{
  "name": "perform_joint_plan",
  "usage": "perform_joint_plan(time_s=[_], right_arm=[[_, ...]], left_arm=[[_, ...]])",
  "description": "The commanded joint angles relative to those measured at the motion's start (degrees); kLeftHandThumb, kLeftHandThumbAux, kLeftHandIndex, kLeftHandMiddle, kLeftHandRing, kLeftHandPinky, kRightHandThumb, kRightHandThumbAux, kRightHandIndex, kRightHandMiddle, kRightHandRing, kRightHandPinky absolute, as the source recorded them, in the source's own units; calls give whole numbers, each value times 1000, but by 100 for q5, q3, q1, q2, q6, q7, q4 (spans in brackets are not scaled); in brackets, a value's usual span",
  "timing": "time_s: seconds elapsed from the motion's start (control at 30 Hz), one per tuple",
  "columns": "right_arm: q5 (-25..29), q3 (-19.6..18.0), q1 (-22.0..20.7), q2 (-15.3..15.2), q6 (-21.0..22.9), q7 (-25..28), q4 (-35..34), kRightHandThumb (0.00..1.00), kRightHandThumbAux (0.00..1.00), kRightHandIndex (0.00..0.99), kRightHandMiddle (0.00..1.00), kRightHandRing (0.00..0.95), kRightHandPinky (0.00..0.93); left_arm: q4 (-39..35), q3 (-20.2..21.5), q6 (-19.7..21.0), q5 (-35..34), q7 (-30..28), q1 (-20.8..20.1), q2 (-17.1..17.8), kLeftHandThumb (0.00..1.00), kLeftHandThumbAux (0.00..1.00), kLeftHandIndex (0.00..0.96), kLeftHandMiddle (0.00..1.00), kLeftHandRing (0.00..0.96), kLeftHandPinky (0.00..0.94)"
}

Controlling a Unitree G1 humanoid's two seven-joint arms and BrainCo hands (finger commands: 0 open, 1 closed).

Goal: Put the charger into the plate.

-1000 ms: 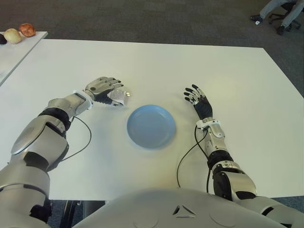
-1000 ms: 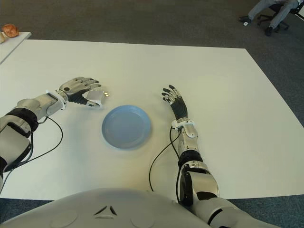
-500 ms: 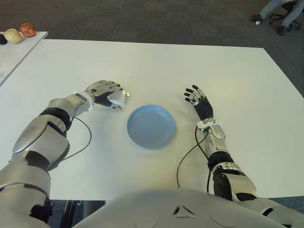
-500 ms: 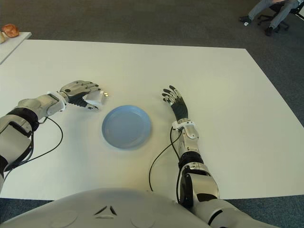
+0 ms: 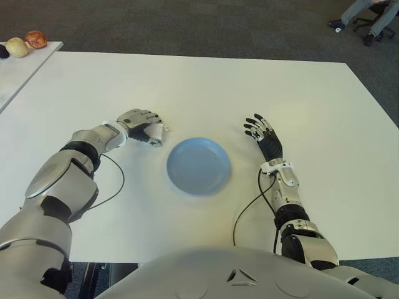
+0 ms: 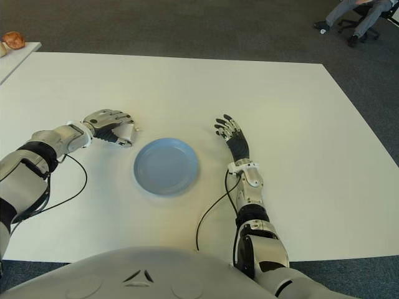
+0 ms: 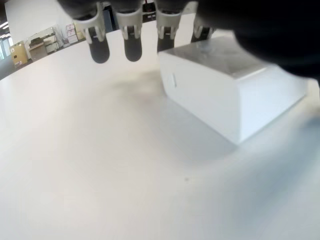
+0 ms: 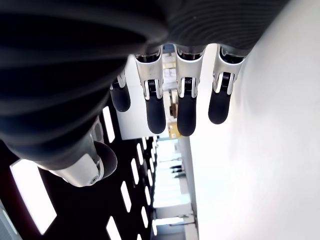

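Note:
The white block charger point(image 5: 158, 131) sits on the white table point(image 5: 187, 87) just left of the blue plate point(image 5: 198, 165), which holds nothing. My left hand point(image 5: 142, 123) lies palm down over the charger, open and covering it so that only its right end shows. In the left wrist view the charger point(image 7: 225, 95) touches the table under the palm, with the fingertips point(image 7: 100, 50) beyond it. To the right of the plate my right hand point(image 5: 262, 132) shows with fingers spread, holding nothing.
A second table at the far left carries round fruit-like items point(image 5: 17, 47). Thin black cables point(image 5: 112, 187) trail from both wrists across the table. A seated person's legs and a chair point(image 5: 368, 15) show at the far right on the dark carpet.
My left hand has turned further palm down and sunk onto the charger, hiding most of it. The right hand has barely shifted.

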Motion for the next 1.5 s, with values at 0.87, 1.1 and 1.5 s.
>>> perform_joint_plan(time_s=[0.87,1.1,1.5], right_arm=[[-8,83,557,121,546,-121,19,164,610,127,228,216,218],[-12,119,553,96,614,-152,0,97,598,141,214,205,227],[-51,163,541,94,633,-263,-11,30,591,139,218,206,225]], left_arm=[[180,-85,55,55,-230,34,-145,393,196,0,0,0,93],[199,-6,108,-22,-311,57,-155,453,229,0,0,51,228],[177,21,396,-20,483,315,-74,626,366,290,471,495,542]])
